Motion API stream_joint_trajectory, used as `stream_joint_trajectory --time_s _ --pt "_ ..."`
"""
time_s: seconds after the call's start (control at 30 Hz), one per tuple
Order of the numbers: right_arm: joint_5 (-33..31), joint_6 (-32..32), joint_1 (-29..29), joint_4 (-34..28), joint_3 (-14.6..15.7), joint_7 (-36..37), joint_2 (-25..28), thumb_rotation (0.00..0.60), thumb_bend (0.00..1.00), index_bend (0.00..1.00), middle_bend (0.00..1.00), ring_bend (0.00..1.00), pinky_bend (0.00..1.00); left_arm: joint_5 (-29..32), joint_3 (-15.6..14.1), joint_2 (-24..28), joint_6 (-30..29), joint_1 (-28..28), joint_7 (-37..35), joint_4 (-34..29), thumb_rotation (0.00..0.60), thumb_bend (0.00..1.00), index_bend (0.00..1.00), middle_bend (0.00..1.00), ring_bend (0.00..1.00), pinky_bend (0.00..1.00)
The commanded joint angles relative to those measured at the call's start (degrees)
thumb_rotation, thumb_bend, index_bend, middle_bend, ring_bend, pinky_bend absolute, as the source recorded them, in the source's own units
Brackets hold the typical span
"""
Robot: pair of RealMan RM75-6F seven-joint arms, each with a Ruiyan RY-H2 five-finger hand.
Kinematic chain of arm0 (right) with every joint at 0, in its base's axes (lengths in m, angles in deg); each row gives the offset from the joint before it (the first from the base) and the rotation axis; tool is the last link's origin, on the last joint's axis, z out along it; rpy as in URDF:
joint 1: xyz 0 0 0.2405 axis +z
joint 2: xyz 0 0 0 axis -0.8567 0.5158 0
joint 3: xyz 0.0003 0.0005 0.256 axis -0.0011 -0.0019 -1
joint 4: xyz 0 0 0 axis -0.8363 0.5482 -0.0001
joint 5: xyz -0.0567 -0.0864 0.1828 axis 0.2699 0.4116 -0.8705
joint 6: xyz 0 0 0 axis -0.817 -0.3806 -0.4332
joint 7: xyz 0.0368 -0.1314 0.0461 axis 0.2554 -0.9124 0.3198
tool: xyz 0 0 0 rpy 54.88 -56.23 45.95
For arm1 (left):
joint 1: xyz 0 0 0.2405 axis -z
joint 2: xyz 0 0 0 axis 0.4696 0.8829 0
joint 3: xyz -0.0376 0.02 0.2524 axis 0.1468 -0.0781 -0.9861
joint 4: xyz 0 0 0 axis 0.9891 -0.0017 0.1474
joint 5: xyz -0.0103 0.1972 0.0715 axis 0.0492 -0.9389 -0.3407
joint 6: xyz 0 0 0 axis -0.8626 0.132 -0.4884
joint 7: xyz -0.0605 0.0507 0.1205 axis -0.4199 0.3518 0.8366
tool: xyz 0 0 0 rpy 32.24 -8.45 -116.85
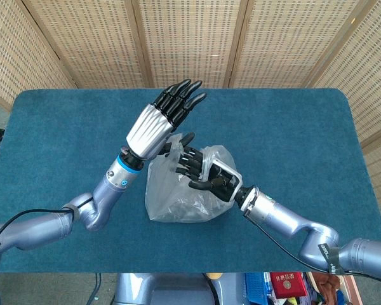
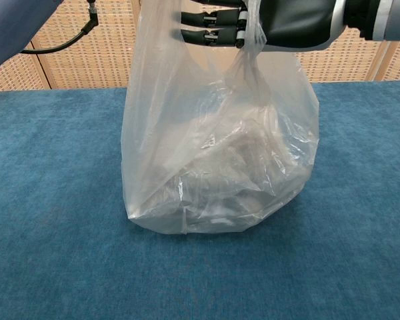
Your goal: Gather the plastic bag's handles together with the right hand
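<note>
A clear plastic bag (image 1: 184, 197) (image 2: 220, 167) with crumpled contents stands on the blue table (image 1: 292, 127). My right hand (image 1: 200, 168) (image 2: 280, 23) is over the bag's mouth, and its fingers (image 2: 210, 33) stretch left. The right handle (image 2: 253, 50) is looped over the hand and hangs from it. My left hand (image 1: 155, 124) is raised above the bag's left side with its fingers straight. The bag's left edge (image 2: 143, 40) rises to just under the left hand. Its thumb is hidden, so I cannot tell whether it pinches the left handle.
A woven screen (image 1: 190, 38) closes off the far side of the table. A black cable (image 2: 60, 43) hangs at the upper left in the chest view. Coloured items (image 1: 286, 283) lie below the table's near edge. Blue cloth (image 2: 53, 200) surrounds the bag.
</note>
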Motion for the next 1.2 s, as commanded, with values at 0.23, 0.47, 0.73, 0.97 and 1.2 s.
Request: stream_joint_trajectory --time_s 0.23,0.47,0.73,0.97,1.2 --pt "-0.32 -0.26 0.39 -0.34 -0.12 -0.21 -0.36 0.600 0.13 0.16 0.20 0.06 0.09 0.17 0.13 -0.29 0.48 0.55 0.01 0.07 0.600 0.35 0.00 0.00 0.00 0.13" --pt "-0.50 0.02 0.75 0.02 -0.45 0.04 -1.73 0.600 0.13 0.16 0.20 0.07 0.09 0.69 0.33 -0.68 0.62 0.71 0.09 0.01 0.600 0.35 0.00 0.00 0.00 0.13" --pt "-1.88 1.03 0.61 1.34 -1.15 -1.69 -4.35 0.600 0.16 0.15 0.20 0.07 0.10 0.96 0.20 -0.88 0.90 0.75 -0.14 0.60 0.600 0.35 0.00 0.00 0.00 0.13" --pt "-3.66 1.45 0.55 2.20 -2.27 -4.22 -6.20 0.600 0.19 0.15 0.20 0.07 0.11 1.42 0.29 -1.47 1.32 1.07 -1.05 1.66 0.600 0.35 0.00 0.00 0.00 0.13" --pt "-6.16 0.72 0.31 2.60 -3.36 -7.05 -7.63 0.600 0.20 0.15 0.20 0.06 0.11 1.47 0.31 -1.70 1.25 1.21 -1.68 2.40 0.600 0.35 0.00 0.00 0.00 0.13"
